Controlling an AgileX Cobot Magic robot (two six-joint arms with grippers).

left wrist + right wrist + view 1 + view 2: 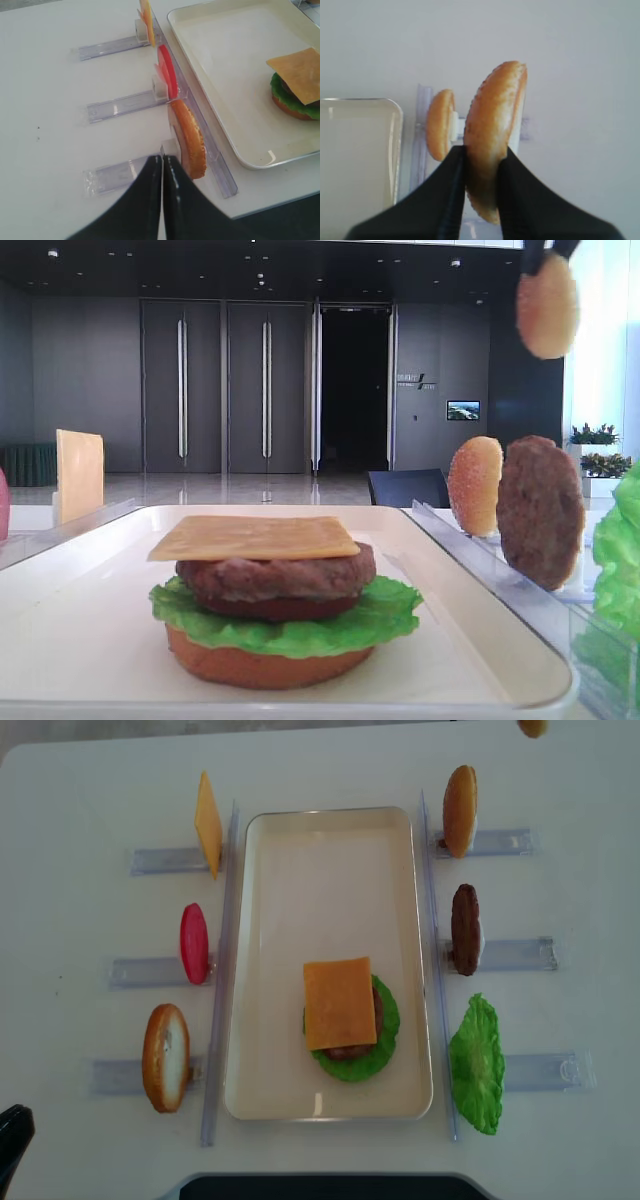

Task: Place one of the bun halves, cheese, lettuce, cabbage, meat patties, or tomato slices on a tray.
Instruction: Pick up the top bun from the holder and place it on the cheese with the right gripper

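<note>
Left claw (161,159) pinched shut on nothing, well above the table (45,100) beside the racked bottom bun (190,137). In the middle, white tray (300,870) carrying a stack of bun, lettuce (384,1020), patty and cheese (340,1003). Right claw (482,152) clamped on an upright top bun (495,135), raised high above the right-hand racks (505,842)

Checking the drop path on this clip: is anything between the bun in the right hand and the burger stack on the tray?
Nothing visible blocks it. The right hand holds the top bun up in the air, beyond the tray. The cheese on top of the stack lies uncovered.
</note>
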